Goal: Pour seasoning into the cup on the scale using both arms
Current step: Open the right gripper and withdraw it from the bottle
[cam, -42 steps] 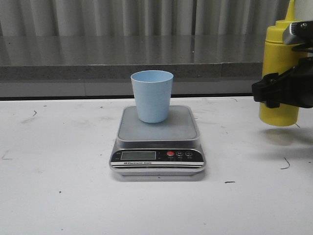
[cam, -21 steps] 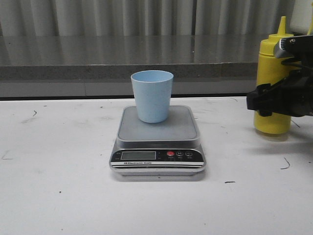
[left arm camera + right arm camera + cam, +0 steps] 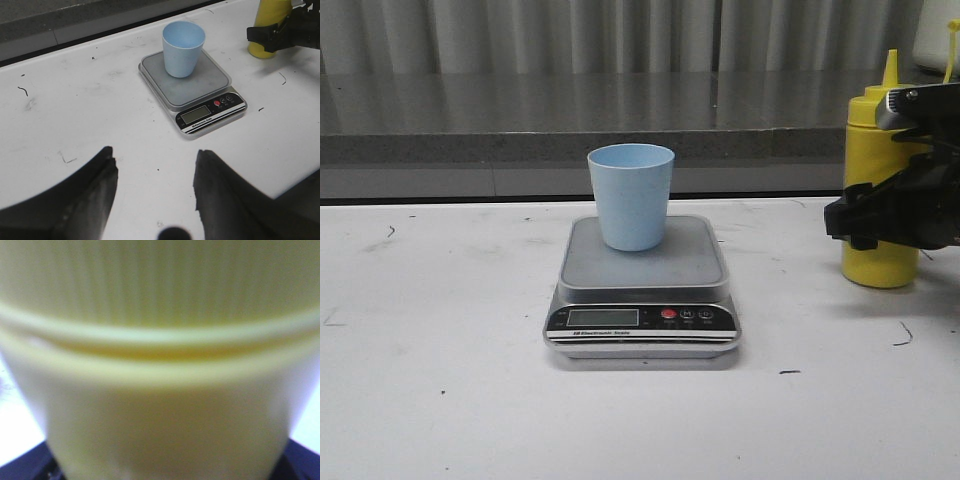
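The pale blue cup (image 3: 631, 197) stands upright on the steel platform of the silver scale (image 3: 690, 262) at mid-table. The yellow seasoning bottle (image 3: 877, 262) stands upright at the right, its base on the table. My right gripper (image 3: 882, 216) is around the bottle's middle, and the bottle (image 3: 160, 405) fills the right wrist view. My left gripper (image 3: 156, 160) is open and empty above bare table, near the front, short of the scale (image 3: 207, 85) and cup (image 3: 183, 47). It is out of the front view.
A grey ledge (image 3: 570, 148) and a corrugated wall run behind the table. A white object (image 3: 934, 30) and a second yellow tip sit at the far back right. The white tabletop (image 3: 440, 360) has small dark scuffs.
My right gripper has lowered the bottle and shifted it slightly left. It hung above the table a second ago and now rests on it. Cup and scale have not moved.
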Controlling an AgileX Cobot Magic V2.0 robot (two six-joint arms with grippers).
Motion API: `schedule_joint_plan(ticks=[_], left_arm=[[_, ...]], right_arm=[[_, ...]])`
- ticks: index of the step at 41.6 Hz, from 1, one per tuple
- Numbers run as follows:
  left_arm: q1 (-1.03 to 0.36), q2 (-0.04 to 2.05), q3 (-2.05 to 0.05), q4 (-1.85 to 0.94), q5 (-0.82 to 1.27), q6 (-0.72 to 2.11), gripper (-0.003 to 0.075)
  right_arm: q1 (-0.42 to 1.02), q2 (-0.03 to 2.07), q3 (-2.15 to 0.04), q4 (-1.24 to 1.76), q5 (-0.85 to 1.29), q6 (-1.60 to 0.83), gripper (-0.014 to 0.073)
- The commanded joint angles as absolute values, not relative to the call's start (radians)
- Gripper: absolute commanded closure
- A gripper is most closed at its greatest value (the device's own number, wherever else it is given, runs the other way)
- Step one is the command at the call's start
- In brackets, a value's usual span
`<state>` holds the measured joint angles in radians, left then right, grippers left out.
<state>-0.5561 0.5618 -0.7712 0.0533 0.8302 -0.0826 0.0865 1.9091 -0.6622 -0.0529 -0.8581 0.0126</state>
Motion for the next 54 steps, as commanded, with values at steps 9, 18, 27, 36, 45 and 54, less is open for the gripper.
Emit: schedule_joint_plan(ticks=[9, 18, 27, 36, 45, 54], left_arm=[[-0.56, 0.564, -0.796, 0.049, 0.761, -0.086, 0.04], [-0.56, 0.564, -0.796, 0.049, 0.761, -0.086, 0.0407], [-0.56, 0.564, -0.796, 0.049, 0.761, -0.086, 0.0407], [-0.56, 0.564, -0.796, 0.049, 0.761, -0.086, 0.0407], [-0.56, 0.564, -0.796, 0.049, 0.761, -0.086, 0.0407], [-0.56, 0.564, -0.796, 0.049, 0.761, -0.086, 0.0407]], right_arm=[[0.08, 1.856, -0.677, -0.043, -0.888, 0.018, -0.002], [0.082, 1.791, -0.622, -0.026, -0.844, 0.018, -0.002], [0.084, 1.686, -0.539, -0.019, -0.773, 0.018, -0.002], [0.087, 1.45, -0.525, -0.021, -0.313, 0.089, -0.002], [0.105, 1.208, -0.671, -0.025, 0.372, 0.073, -0.002], [0.136, 1.064, -0.87, 0.05, 0.845, -0.099, -0.002]])
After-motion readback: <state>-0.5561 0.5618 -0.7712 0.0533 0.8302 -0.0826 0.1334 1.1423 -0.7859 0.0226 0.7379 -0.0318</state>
